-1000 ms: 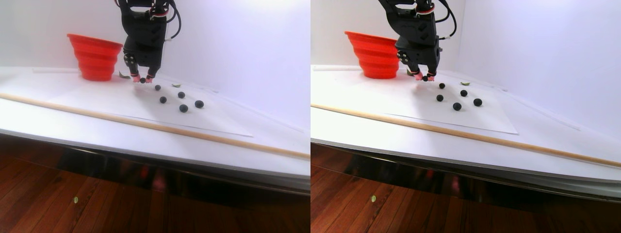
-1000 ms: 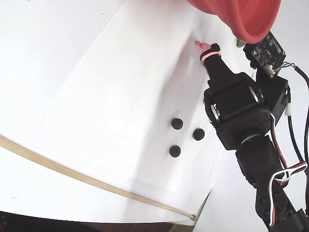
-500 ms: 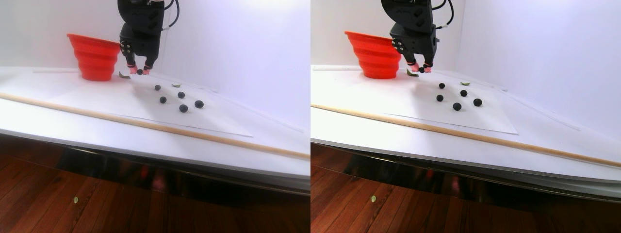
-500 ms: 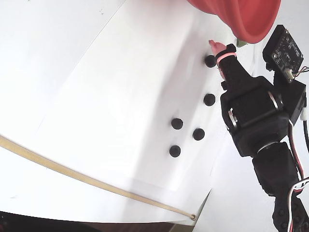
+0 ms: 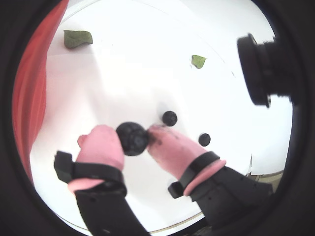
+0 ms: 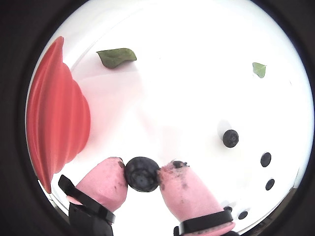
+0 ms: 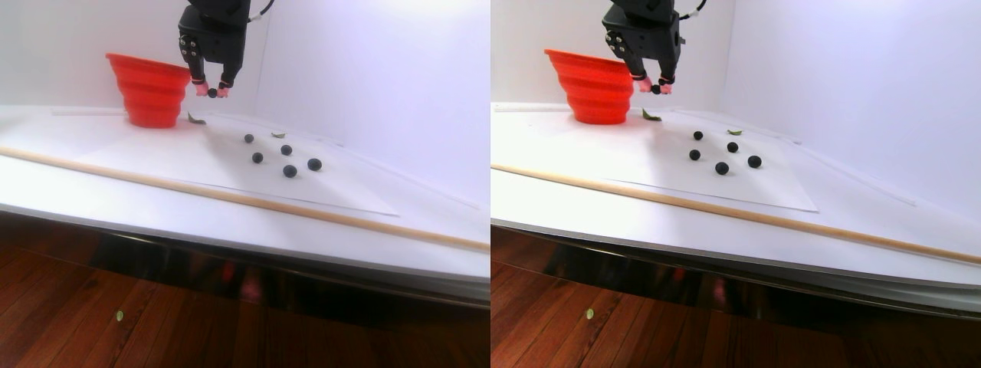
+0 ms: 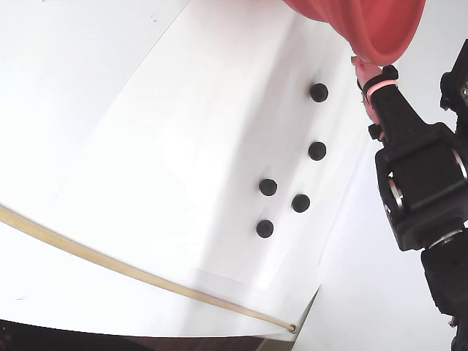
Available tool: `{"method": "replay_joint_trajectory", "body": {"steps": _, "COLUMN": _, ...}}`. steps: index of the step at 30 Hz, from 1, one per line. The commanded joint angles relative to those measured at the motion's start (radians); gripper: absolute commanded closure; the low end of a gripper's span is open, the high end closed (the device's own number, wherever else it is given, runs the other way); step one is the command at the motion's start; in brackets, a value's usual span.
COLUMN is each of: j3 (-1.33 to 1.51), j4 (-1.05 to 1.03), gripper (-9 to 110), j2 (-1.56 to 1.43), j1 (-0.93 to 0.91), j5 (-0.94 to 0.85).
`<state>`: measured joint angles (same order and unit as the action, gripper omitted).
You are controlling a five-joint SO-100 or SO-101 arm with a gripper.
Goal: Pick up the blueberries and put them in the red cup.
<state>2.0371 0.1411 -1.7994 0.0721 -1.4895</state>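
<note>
My gripper hangs in the air, shut on one dark blueberry pinched between its pink fingertips. Both wrist views show that berry held well above the white paper. The red cup stands just left of the gripper in the stereo pair view, its ribbed wall at the left of both wrist views. In the fixed view the gripper's tip is right beside the cup's rim. Several more blueberries lie scattered on the paper.
A long wooden stick lies across the table in front of the paper sheet. Two green leaves lie on the paper, one near the cup and the other farther right. The table's front edge drops to a wooden floor.
The gripper has lifted off the paper with the blueberry in it and moved up and left toward the red cup. The other berries have not moved.
</note>
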Motion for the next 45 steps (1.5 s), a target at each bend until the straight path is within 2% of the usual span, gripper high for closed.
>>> {"method": "replay_joint_trajectory", "body": {"steps": 1, "j3": -0.020, "j4": -0.006, "gripper": 91, "j2": -0.137, "j1": 0.005, "j5": -0.009}}
{"method": "replay_joint_trajectory", "body": {"steps": 45, "j3": 0.005, "j4": -0.161, "gripper": 91, "j2": -0.387, "j1": 0.101, "j5": -0.041}}
